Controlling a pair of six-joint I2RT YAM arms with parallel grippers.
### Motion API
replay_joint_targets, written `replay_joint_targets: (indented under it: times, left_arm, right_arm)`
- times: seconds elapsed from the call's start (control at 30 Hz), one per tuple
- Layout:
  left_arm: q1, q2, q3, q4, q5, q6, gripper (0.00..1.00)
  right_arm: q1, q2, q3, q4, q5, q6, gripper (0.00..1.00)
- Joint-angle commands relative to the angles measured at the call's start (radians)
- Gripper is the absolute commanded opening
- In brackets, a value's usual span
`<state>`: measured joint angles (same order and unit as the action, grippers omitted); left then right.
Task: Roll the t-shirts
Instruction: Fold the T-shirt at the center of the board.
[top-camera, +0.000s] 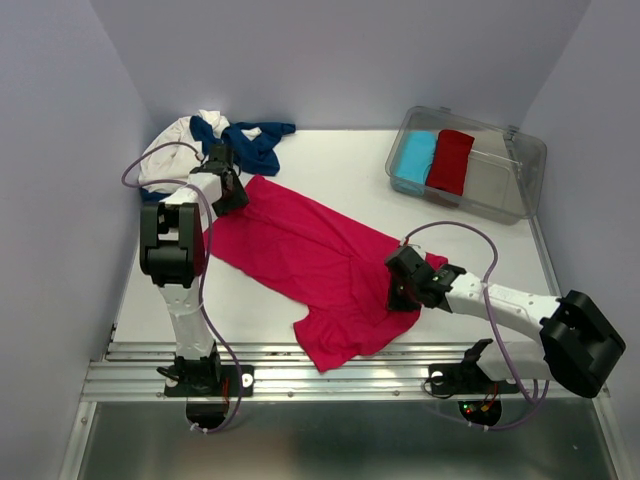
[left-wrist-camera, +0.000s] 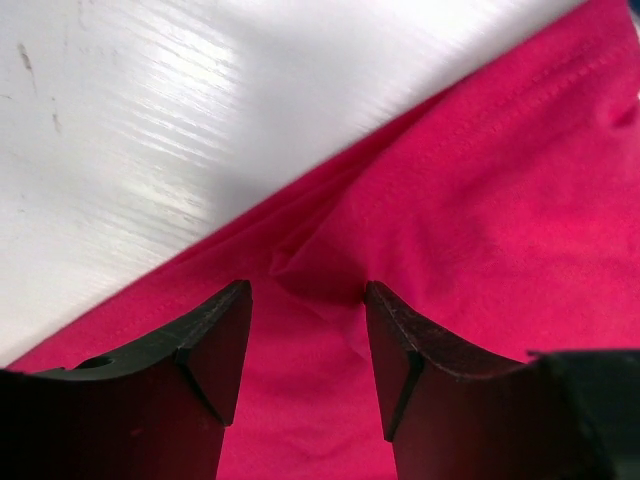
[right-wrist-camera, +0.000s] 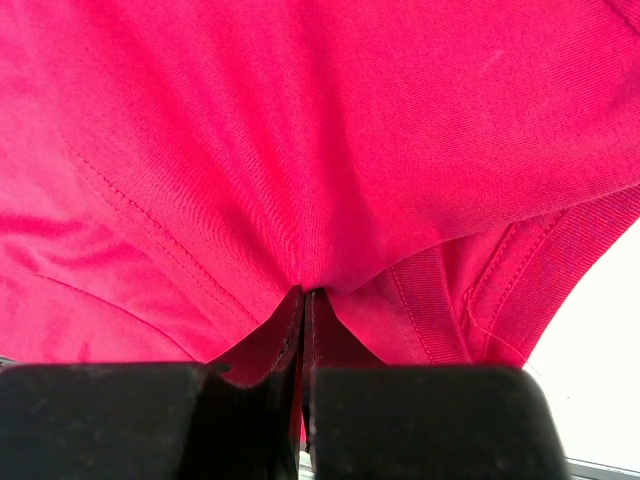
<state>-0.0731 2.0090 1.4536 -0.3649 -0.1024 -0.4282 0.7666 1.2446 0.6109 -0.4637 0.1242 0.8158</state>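
The pink-red t-shirt (top-camera: 310, 265) lies rumpled and slantwise across the middle of the bench (top-camera: 340, 160), not yet flat. The right pincer (right-wrist-camera: 303, 295) is clamped shut on cloth beside the ribbed collar. The left pincer (left-wrist-camera: 305, 300) stands partly open astride a pucker at the far edge, gripping nothing. This looks like the spreading step: the left should close, then both pull taut.

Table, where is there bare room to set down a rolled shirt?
Bare: the far strip between the shirt pile and the clear bin; the right side between the pink t-shirt and that bin; the near-left patch beside the left arm. Crowded: far-left corner and centre.
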Motion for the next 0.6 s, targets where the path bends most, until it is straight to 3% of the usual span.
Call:
replay_joint_targets:
  times: [0.0, 0.17, 0.27, 0.3, 0.4, 0.57]
  left_arm:
    - [0.018, 0.003, 0.005, 0.043, -0.007, -0.009, 0.56]
    - [0.018, 0.023, 0.024, 0.049, 0.012, -0.007, 0.43]
    - [0.018, 0.028, 0.039, 0.049, 0.012, -0.003, 0.29]
    - [0.018, 0.028, 0.047, 0.049, 0.012, -0.003, 0.18]
    - [0.018, 0.017, 0.066, 0.046, 0.024, -0.001, 0.0]
    - [0.016, -0.013, 0.132, 0.046, 0.072, -0.001, 0.0]
  right_arm:
    - [0.008, 0.012, 0.021, 0.011, 0.025, -0.006, 0.01]
    - [0.008, 0.019, 0.027, 0.01, 0.026, -0.009, 0.01]
    - [0.008, 0.019, 0.024, 0.011, 0.028, -0.004, 0.01]
    - [0.008, 0.021, 0.023, 0.01, 0.028, -0.001, 0.01]
    - [0.008, 0.022, 0.02, 0.011, 0.028, 0.002, 0.01]
    - [0.008, 0.024, 0.018, 0.011, 0.034, 0.006, 0.01]
